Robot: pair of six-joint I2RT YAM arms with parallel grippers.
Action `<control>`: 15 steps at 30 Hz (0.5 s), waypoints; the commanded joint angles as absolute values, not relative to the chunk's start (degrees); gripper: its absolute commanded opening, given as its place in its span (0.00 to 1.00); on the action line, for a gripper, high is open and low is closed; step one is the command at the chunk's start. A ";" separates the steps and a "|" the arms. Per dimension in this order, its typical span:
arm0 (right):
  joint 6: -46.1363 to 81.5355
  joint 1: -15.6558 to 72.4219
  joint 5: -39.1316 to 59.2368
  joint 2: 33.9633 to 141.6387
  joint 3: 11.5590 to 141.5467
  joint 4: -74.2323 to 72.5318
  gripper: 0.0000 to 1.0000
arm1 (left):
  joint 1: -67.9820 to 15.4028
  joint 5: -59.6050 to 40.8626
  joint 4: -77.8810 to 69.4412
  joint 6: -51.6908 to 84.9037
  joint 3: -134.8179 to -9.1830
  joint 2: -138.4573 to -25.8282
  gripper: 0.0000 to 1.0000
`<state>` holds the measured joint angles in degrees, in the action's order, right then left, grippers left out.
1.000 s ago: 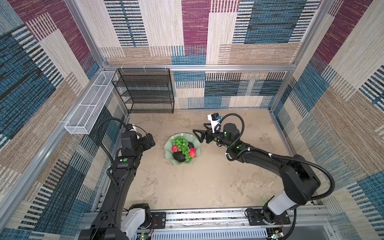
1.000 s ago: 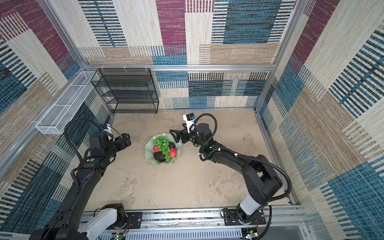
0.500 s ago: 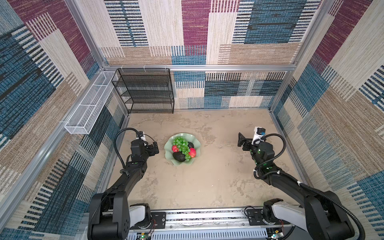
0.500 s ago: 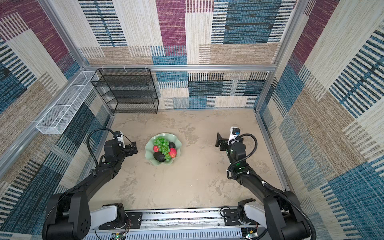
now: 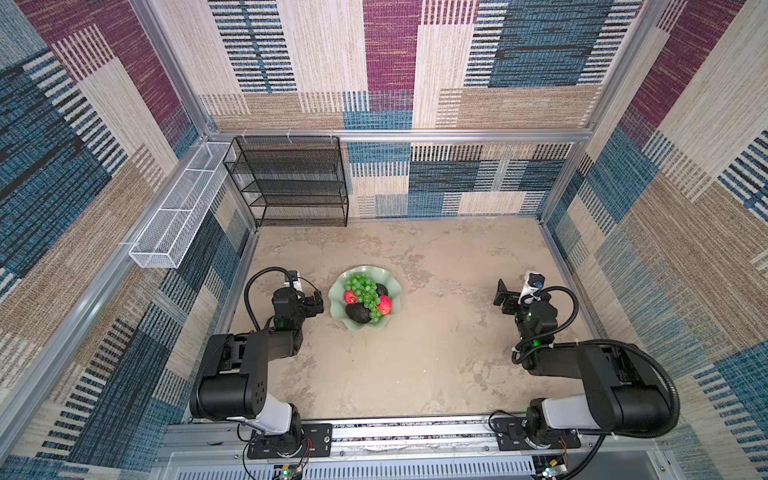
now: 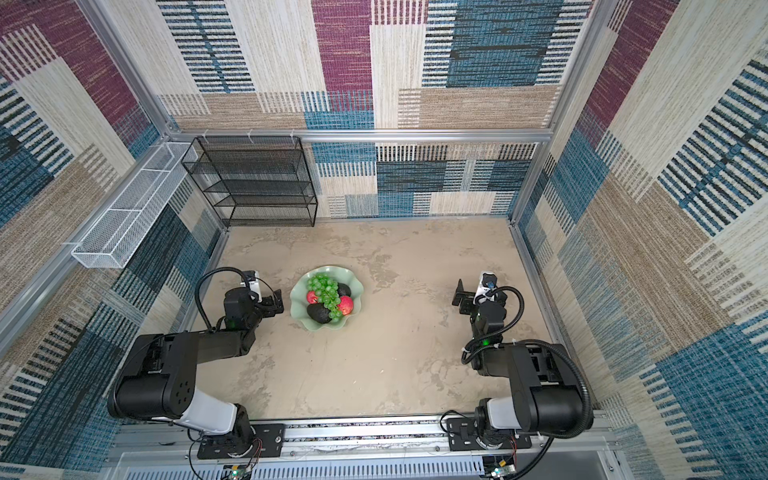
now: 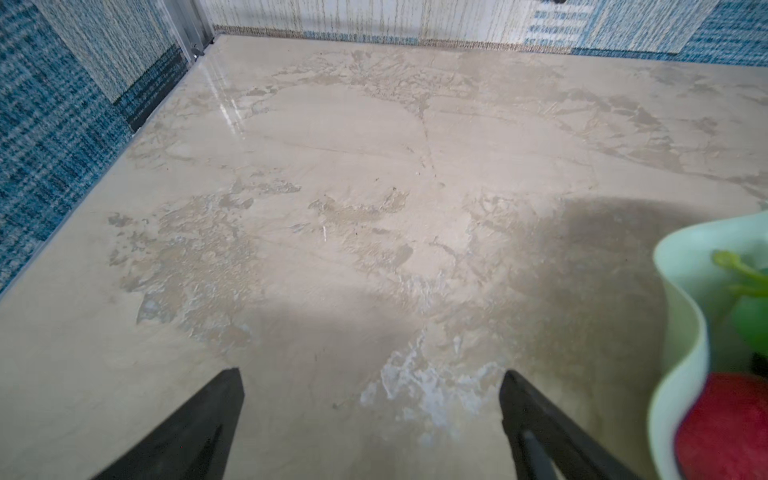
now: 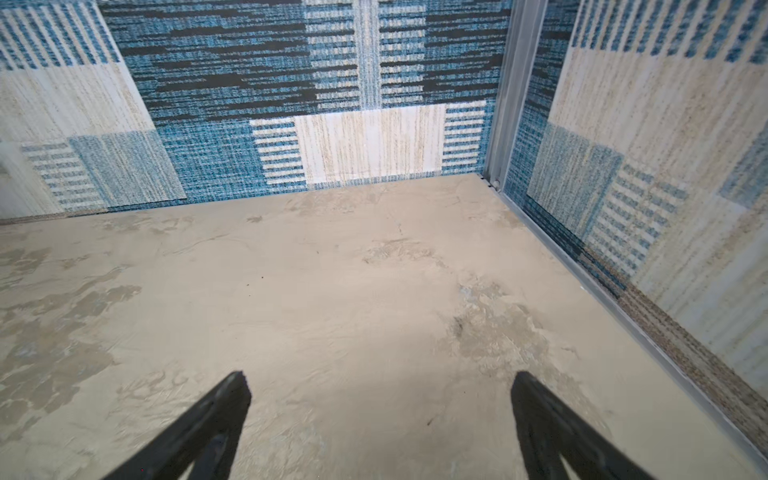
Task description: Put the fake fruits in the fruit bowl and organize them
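Both left jaws and right jaws stand spread wide and hold nothing; each wrist view shows two dark tips with bare surface between them.

In both top views the fruit bowl sits left of the middle of the surface with all the fruit in it. The left jaws are just beside its left rim. The right jaws are well apart from it, near the right wall. Only the top views take in the black wire rack at the back wall and the white mesh basket on the left wall. The left wrist view catches just a piece of the bowl's wavy rim, with a red apple and a green stem inside it. The right wrist view shows only the surface and a wall corner.

The grape bunch lies across the middle of the bowl. Its long axis runs on a diagonal from the far left to the near right, and it is broader at the far end. An avocado lies at the near side, tucked under the bunch's tip. The second avocado peeks out on the far right. One red apple sits left of the grapes and the second red apple sits right of them.

A second ago the right jaws were just beside the bowl's right rim; they have drawn back since. Both arms have folded low. The bowl and the fruit lie as before.
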<state>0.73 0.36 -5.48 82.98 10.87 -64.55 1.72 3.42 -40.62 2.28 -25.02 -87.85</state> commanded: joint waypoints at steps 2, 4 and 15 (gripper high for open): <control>-2.88 0.01 3.87 87.96 9.15 -79.54 1.00 | 1.74 1.93 -45.47 0.35 -24.95 -88.16 0.99; -3.16 -0.35 6.22 88.33 9.43 -79.38 1.00 | 1.75 1.98 -46.47 0.26 -24.76 -88.50 0.99; -1.74 -0.43 2.47 88.00 12.31 -73.14 1.00 | 1.52 1.95 -46.50 0.11 -24.61 -88.15 0.99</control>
